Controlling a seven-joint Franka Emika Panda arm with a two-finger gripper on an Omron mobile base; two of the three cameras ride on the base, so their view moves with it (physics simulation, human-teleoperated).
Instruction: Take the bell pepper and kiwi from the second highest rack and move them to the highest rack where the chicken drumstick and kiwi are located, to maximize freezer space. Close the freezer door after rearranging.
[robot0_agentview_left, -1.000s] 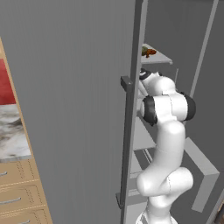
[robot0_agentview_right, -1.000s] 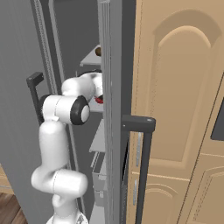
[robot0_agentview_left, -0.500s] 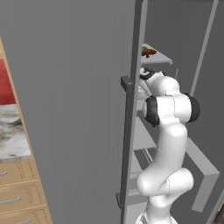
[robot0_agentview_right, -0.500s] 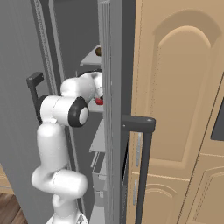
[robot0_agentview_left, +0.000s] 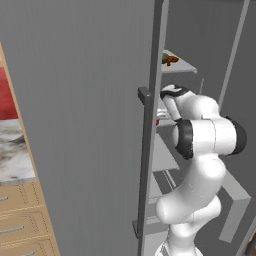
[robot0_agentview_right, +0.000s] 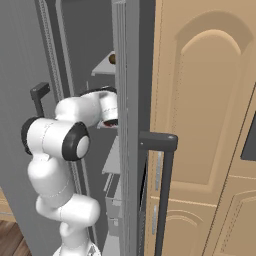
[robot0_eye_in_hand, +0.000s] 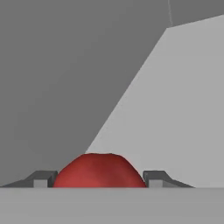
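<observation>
Lower freezer shelves (robot0_agentview_left: 162, 155), pale grey slabs stacked under upper ones, partly hidden by door edge. Grey bin-like ledge (robot0_agentview_left: 235, 192) sits low on right side of compartment. Left of fridge: marble-looking countertop (robot0_agentview_left: 12, 155), light wood drawers (robot0_agentview_left: 20, 232) with small metal pulls below it, red patch on wall (robot0_agentview_left: 4, 95) above. Other side: tan cabinet door (robot0_agentview_right: 205, 100) with arched panel, right next to fridge. Second fridge door's dark bar handle (robot0_agentview_right: 162, 190) up front. Wood floor (robot0_agentview_right: 12, 240) in bottom corner.

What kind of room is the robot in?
Most likely a kitchen. The arm reaches into an open freezer with grey racks, a drumstick lies on the top one, and wooden drawers stand beside it.
</observation>
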